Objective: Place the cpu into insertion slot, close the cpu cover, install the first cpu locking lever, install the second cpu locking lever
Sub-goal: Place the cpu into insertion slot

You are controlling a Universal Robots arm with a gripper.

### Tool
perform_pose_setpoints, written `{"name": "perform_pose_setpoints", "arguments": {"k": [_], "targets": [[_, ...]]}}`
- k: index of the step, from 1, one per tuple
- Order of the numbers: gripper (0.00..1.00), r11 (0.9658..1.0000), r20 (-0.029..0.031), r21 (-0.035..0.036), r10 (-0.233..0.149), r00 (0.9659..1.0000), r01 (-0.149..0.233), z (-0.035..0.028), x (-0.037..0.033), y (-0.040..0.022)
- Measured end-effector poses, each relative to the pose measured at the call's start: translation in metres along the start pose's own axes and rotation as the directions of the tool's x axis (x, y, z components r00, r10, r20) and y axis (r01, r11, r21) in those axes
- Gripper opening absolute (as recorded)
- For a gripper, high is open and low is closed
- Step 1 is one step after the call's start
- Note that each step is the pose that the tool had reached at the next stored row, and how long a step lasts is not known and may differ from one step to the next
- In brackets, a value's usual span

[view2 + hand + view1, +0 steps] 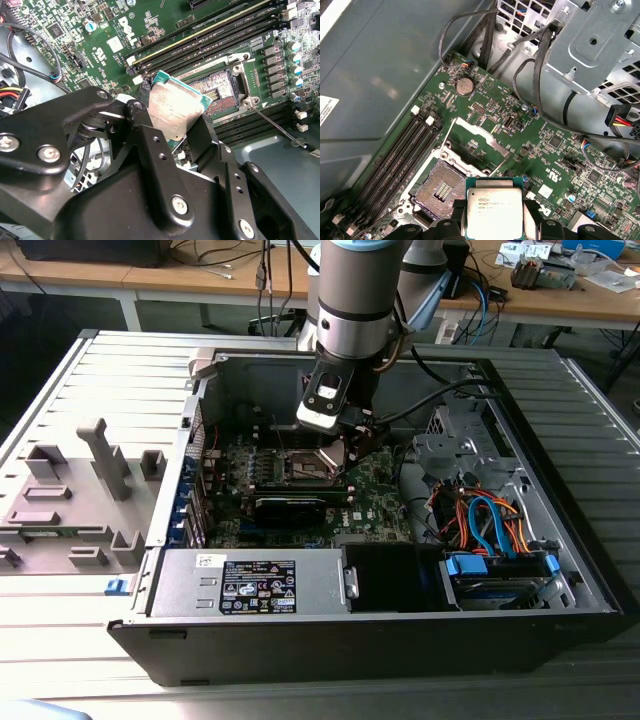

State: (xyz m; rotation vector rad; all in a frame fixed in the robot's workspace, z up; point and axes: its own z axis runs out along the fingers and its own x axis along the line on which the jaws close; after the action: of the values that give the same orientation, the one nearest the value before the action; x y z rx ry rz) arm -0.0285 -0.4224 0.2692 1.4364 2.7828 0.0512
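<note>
- Cpu [175, 107] sat clamped by its edges in your gripper [172, 122], poised just above and beside the insertion slot [216, 92], not yet seated.
- Risk, as I judged it: any skew against that slot, and pressing down could have damaged it.

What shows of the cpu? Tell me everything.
The cpu is a flat square chip with a silver-grey metal top, faintly printed, and a green rim. The gripper clamps two opposite edges between black fingers. It hangs tilted above the motherboard, beside the bare insertion slot, not seated; nothing else touches it.
</note>
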Motion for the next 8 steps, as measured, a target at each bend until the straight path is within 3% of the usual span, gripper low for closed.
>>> {"name": "perform_pose_setpoints", "arguments": {"k": [8], "targets": [[0.55, 1.0, 0.0002, 0.0, 0.006, 1.0, -0.006, 0.0, 0.0, 0.0]]}}
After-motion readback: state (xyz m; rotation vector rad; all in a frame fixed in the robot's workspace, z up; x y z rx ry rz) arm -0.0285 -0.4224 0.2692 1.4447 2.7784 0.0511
